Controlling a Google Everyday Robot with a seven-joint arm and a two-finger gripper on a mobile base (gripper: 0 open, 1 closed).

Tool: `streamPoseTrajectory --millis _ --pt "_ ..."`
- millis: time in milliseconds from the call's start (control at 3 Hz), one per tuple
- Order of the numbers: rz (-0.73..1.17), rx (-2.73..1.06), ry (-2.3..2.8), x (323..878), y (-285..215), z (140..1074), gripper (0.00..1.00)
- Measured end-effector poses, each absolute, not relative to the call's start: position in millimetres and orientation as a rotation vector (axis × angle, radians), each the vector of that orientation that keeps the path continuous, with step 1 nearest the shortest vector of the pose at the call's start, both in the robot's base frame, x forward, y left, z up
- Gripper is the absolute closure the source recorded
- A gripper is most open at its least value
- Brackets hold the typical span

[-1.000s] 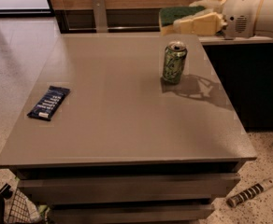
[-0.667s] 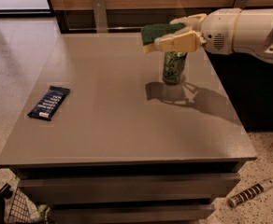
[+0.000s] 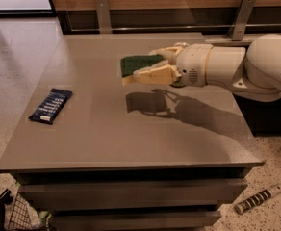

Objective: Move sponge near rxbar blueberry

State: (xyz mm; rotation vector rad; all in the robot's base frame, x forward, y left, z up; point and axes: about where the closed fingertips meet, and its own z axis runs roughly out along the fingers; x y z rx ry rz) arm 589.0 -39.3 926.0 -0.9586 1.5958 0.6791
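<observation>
My gripper is shut on the sponge, a pad with a dark green top over pale yellow foam, and holds it in the air above the middle of the grey table. Its shadow lies on the tabletop just below. The rxbar blueberry, a flat dark navy wrapper with white lettering, lies near the table's left edge, well to the left of and nearer than the sponge. The arm reaches in from the right.
The green drink can is hidden behind the arm; only a sliver of green shows under the wrist. A wooden wall with metal brackets runs behind the table. A wire basket and a striped cylinder lie on the floor.
The gripper has carried the sponge leftward and lower, from above the can at the back right to over the table's middle. The arm now covers the can. The bar has not moved.
</observation>
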Motion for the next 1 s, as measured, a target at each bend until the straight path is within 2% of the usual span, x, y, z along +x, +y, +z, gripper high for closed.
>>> streamPoseTrajectory --millis 333,1000 --pt "0.788 -0.965 1.542 585 -4 898 1.0" --pt "0.807 -0.989 1.533 573 25 892 1.0"
